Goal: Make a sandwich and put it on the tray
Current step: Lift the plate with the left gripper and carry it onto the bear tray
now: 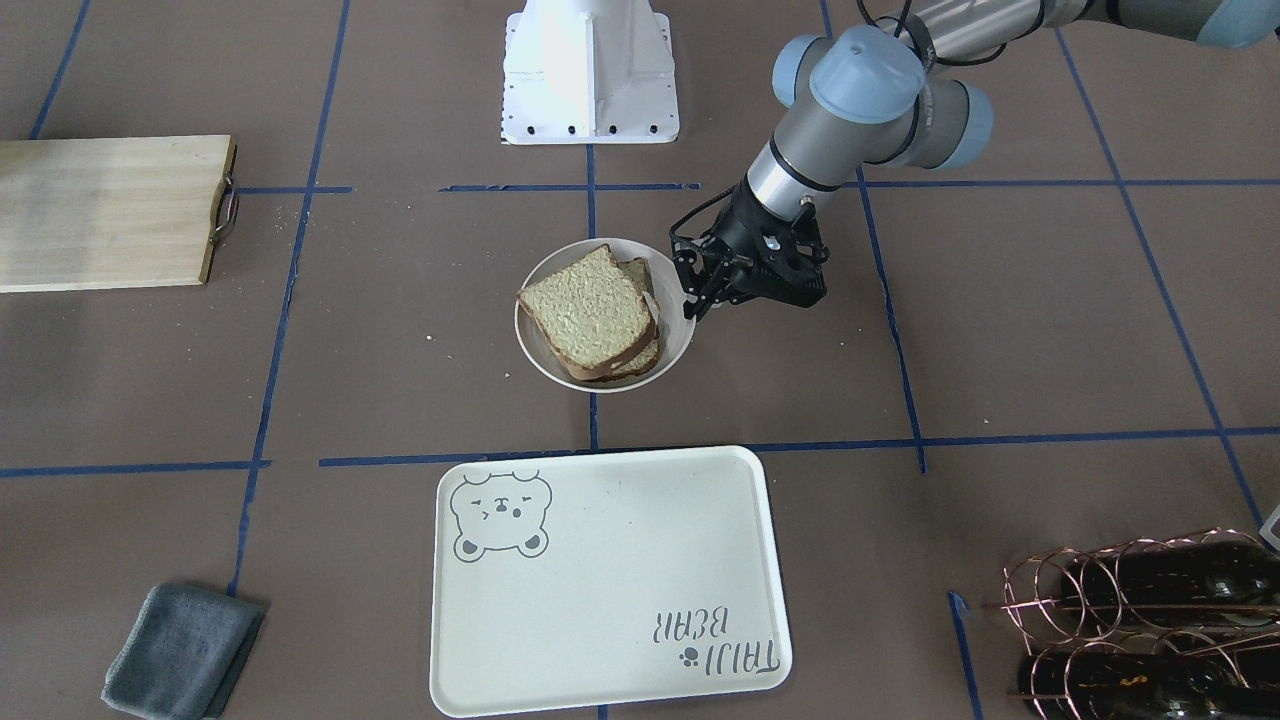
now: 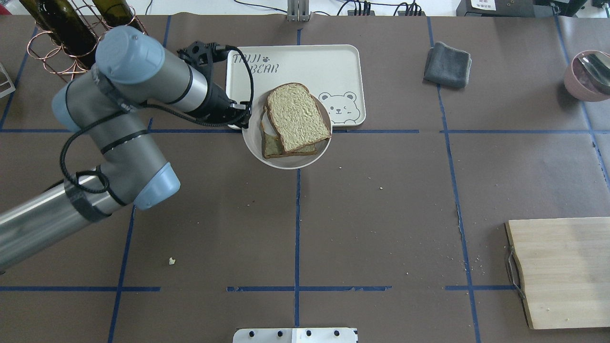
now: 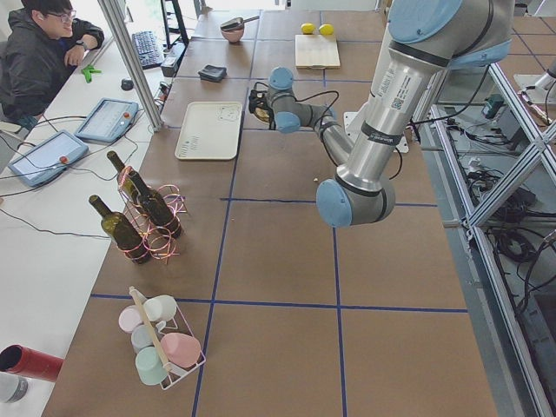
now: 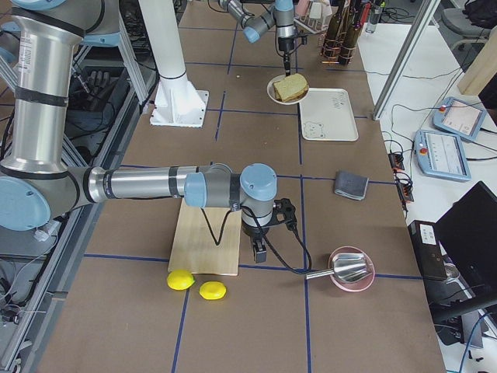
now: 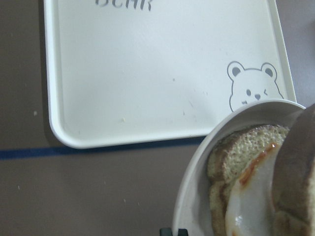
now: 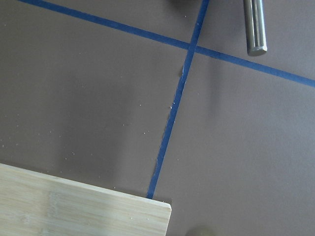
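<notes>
The sandwich (image 1: pixel 590 305), two bread slices with a white fried egg (image 5: pixel 251 196) between them, lies in a small round white dish (image 1: pixel 527 345). My left gripper (image 1: pixel 693 300) is shut on the dish's rim on the side toward the wine rack. In the overhead view the dish (image 2: pixel 286 165) overlaps the near edge of the tray (image 2: pixel 305 66), so it looks lifted off the table. The cream bear tray (image 1: pixel 600 580) holds nothing. My right gripper (image 4: pixel 259 250) shows only in the exterior right view, by the cutting board; I cannot tell whether it is open or shut.
A wooden cutting board (image 2: pixel 562 271) lies at the robot's right. A grey cloth (image 2: pixel 448 64) and a pink bowl (image 2: pixel 588 74) lie beyond it. A copper rack of wine bottles (image 2: pixel 62 38) stands by the left arm. Two lemons (image 4: pixel 194 284) lie near the board.
</notes>
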